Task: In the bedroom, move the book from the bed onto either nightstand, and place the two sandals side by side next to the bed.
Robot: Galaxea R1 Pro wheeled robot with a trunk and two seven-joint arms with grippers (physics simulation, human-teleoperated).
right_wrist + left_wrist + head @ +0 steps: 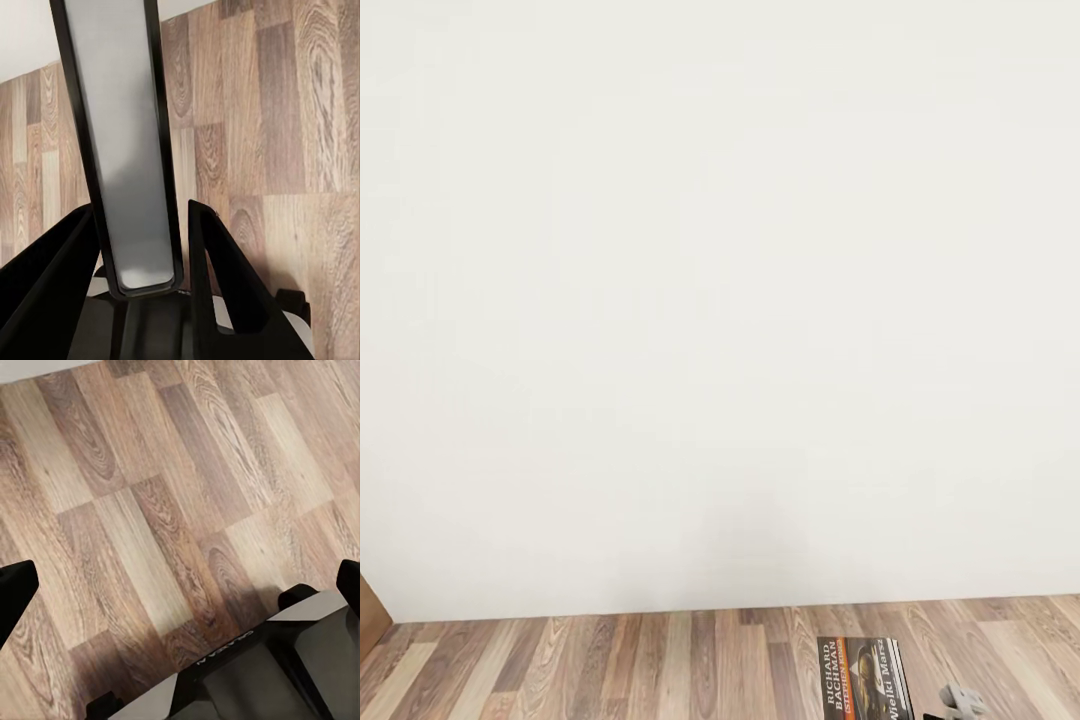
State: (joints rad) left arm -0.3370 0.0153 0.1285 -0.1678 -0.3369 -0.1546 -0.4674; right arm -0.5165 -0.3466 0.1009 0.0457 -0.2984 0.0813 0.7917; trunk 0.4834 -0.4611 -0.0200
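**A:** So where was the book at that point?

**B:** The thin dark paperback with the orange band and white "Richard Bachman" lettering (863, 680) sat at the bottom edge of the head view, over the mixed brown wood-plank floor (660, 665), with the plain white wall (720, 300) taking up most of the picture. A small grey part (963, 699) showed just beside it, couldn't make out what it was.

**A:** Was the right gripper holding it?

**B:** Yep. In the right wrist view the right gripper (142, 247) had its black fingers (217, 277) clamped on the book, seen edge-on.

**A:** And the left one?

**B:** The left gripper (184, 585) had its jaws spread wide with nothing between them, just floor planks below. A bit of the robot's dark base (255, 675) poked in too.
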